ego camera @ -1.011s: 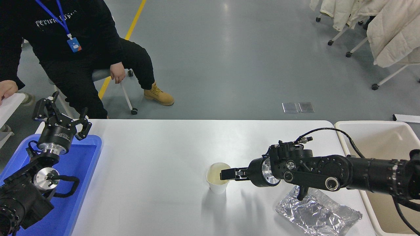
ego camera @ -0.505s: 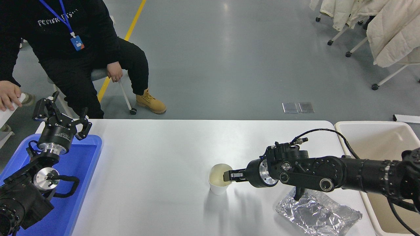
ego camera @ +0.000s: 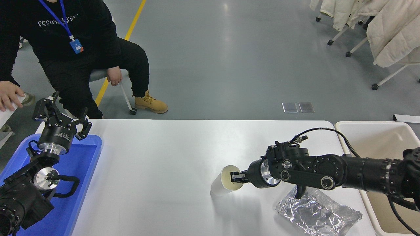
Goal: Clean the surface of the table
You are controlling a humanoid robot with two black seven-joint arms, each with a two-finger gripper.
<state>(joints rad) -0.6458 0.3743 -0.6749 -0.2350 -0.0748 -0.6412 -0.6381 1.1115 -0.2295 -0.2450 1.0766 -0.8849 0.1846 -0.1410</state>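
Note:
The white table surface [ego camera: 157, 154] fills the lower half of the head view. A white paper cup [ego camera: 225, 183] is tilted on it, its mouth turned toward my right gripper [ego camera: 237, 177]. That gripper is shut on the cup's rim, one finger inside the mouth. A crumpled sheet of silver foil [ego camera: 316, 213] lies on the table under my right forearm. My left gripper [ego camera: 60, 113] is open and parked above the far end of the blue tray [ego camera: 80, 164] at the left.
A beige bin [ego camera: 377, 137] stands at the table's right edge. A person in black sits at the far left, one hand [ego camera: 9, 95] on a white surface beside the table. Chairs with pale coats stand at the far right.
My right gripper has closed on the cup's rim and pulled it to the right, tipping the cup from upright to tilted. The seated person has shifted a foot.

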